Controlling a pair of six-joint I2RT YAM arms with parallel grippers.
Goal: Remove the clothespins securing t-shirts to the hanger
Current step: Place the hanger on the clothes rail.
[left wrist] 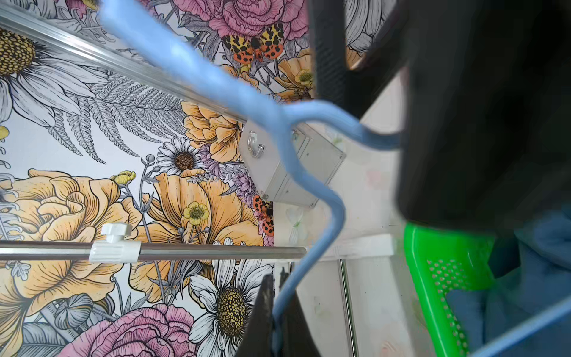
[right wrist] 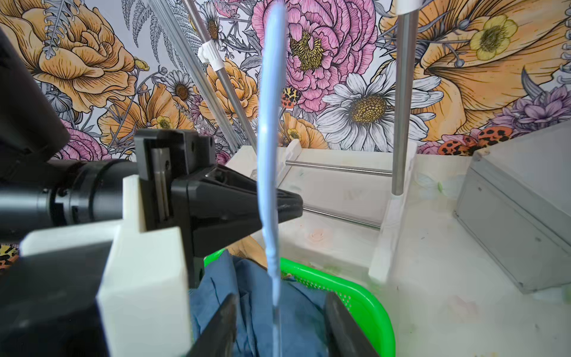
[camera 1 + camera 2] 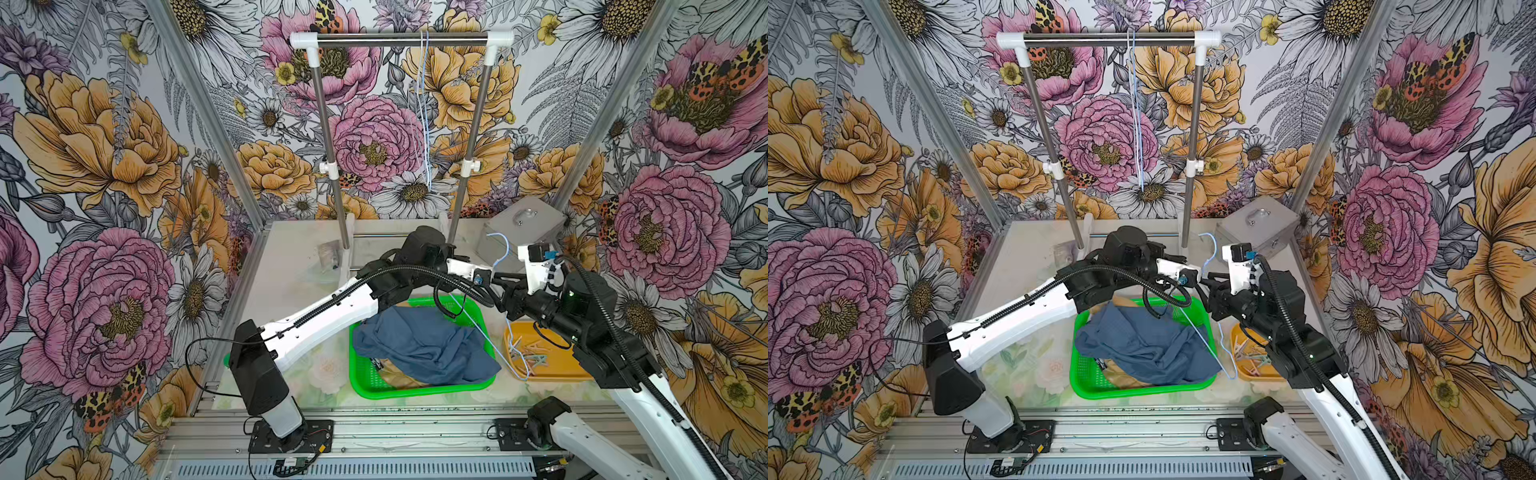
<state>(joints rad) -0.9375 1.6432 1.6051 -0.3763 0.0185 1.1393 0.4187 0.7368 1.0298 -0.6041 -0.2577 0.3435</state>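
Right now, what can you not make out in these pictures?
- Lower t-shirts: the slate blue t-shirt covers them in the green basket; only tan edges show in both top views.
- Clothespins: too small to count in both top views; the right arm hides part of the yellow tray.
- Hanger: blurred and cut off by the edge in the left wrist view.

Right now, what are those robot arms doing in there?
The left gripper is pinched shut on a light blue hanger, holding it up by the green basket. The right gripper is open, with a finger on each side of the hanger. No shirt is on that hanger. A blue t-shirt lies crumpled in the basket over a tan one. The clothespins are piled in the yellow tray.
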